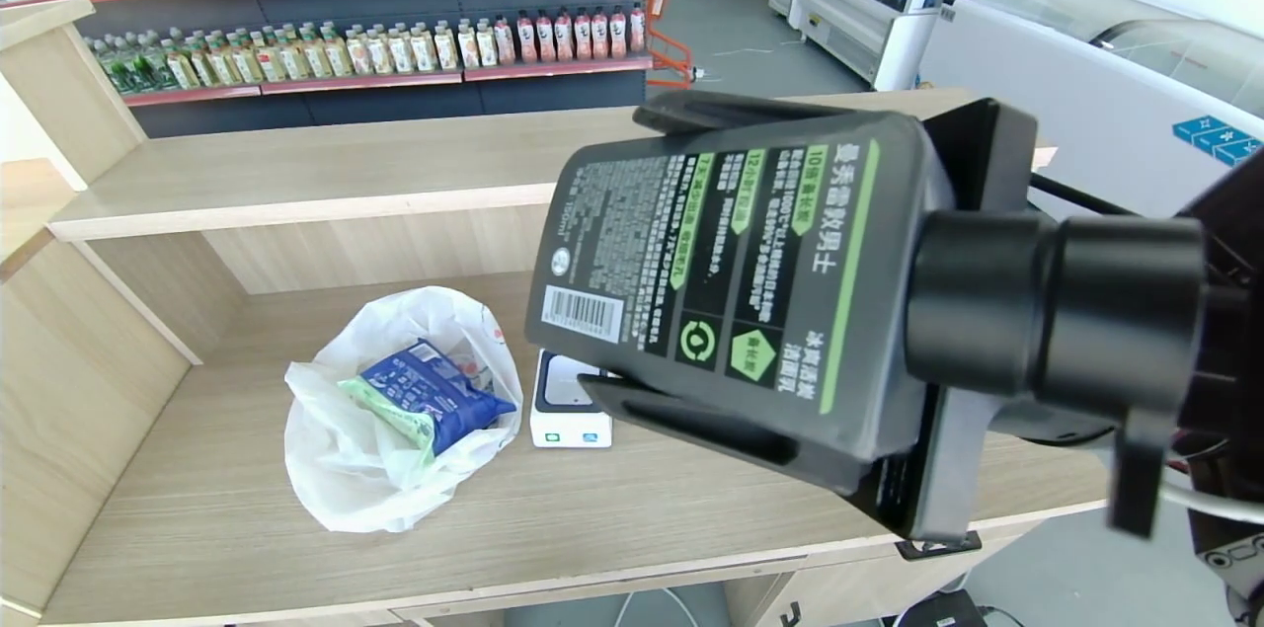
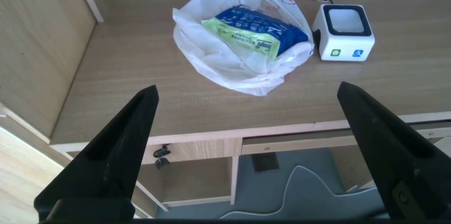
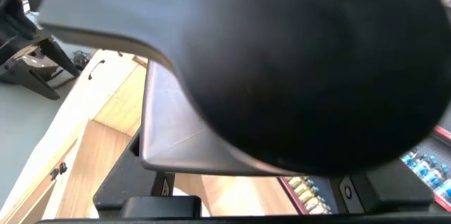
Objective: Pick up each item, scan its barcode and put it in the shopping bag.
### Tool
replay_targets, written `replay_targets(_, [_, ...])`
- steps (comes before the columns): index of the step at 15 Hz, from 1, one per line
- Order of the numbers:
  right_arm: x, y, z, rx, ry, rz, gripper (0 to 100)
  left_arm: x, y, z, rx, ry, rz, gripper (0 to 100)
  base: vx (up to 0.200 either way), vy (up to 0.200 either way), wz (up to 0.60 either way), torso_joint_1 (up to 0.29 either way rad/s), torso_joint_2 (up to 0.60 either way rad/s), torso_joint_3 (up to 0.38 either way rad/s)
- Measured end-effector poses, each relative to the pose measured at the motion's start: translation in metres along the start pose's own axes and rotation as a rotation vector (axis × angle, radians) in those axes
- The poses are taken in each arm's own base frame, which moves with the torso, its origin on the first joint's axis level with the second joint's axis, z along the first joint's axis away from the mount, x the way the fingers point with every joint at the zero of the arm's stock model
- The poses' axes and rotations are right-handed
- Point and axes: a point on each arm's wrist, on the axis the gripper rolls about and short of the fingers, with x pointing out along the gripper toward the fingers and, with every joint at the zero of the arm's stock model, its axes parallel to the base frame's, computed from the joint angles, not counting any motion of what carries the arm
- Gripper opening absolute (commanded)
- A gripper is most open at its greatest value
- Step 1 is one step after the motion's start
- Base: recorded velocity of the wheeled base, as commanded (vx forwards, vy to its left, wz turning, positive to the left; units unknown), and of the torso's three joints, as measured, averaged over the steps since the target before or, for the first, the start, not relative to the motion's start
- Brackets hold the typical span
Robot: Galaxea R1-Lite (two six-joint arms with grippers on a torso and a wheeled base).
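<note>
While the jaws of the right gripper [image 1: 617, 252] clamp it, the dark grey plastic bottle [image 1: 750, 281] with black cap hangs tilted, high above and right of the small white box scanner [image 1: 570, 400], barcode label showing. Just left of the scanner, a white plastic shopping bag [image 1: 336, 469] holds blue and green packets [image 1: 430, 395] on the wooden desk [image 1: 197, 518]. Nearer than the scanner, the left gripper [image 2: 246, 91] hovers, jaws wide apart.

I have open counter [image 1: 247, 518] to the left of the bag [image 1: 336, 479] and in front of it, out to the side wall [image 1: 69, 380]. The scanner [image 1: 571, 405] stands just beside the bag's right; I cannot tell whether they touch, so no passage there. The ledge [image 1: 296, 173] closes the back. The bag's mouth gapes upward, partly taken by packets [image 1: 434, 395]. The bottle [image 1: 731, 281] hangs above the scanner and hides the counter's right.
</note>
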Motion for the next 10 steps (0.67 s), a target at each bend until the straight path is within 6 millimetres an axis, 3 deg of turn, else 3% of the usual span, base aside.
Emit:
replay_targets(5, [0.002, -0.002, -0.006, 0.013, 0.02, -0.014, 0, 0.0, 0.0, 0.0, 0.0, 0.0, 0.0, 100, 0.0, 0.0, 0.0, 0.0, 0.0, 0.0])
replay_targets(10, [-0.022, -0.025, -0.027, 0.281, 0.375, -0.333, 0, 0.0, 0.0, 0.0, 0.0, 0.0, 0.0, 100, 0.0, 0.0, 0.0, 0.0, 0.0, 0.0])
